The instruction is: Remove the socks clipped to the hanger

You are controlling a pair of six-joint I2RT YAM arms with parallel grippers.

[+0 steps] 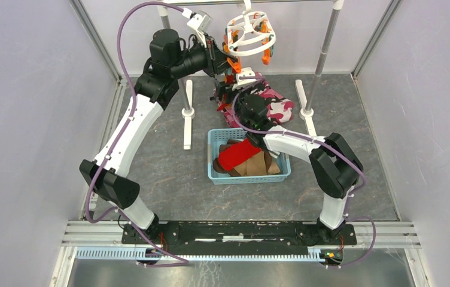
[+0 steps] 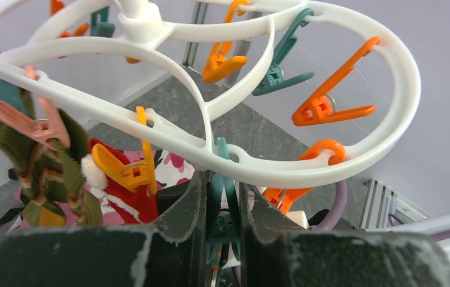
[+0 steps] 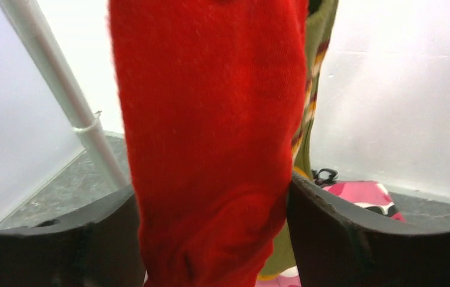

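Pale wall (image 3: 402,89) behind vertical red sock (image 3: 210,149)

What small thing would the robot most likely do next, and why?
Probably the right gripper tugs the red sock straight down. It is closing on that sock, which hangs from a yellow clip on the hanger, while the left gripper grips a teal clip, seemingly steadying the hanger.

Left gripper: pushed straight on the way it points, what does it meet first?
The left gripper has a teal clip between its fingers. Pushed on, it would likely meet the white hanger rim that the clip hangs from. Depth there is hard to judge.
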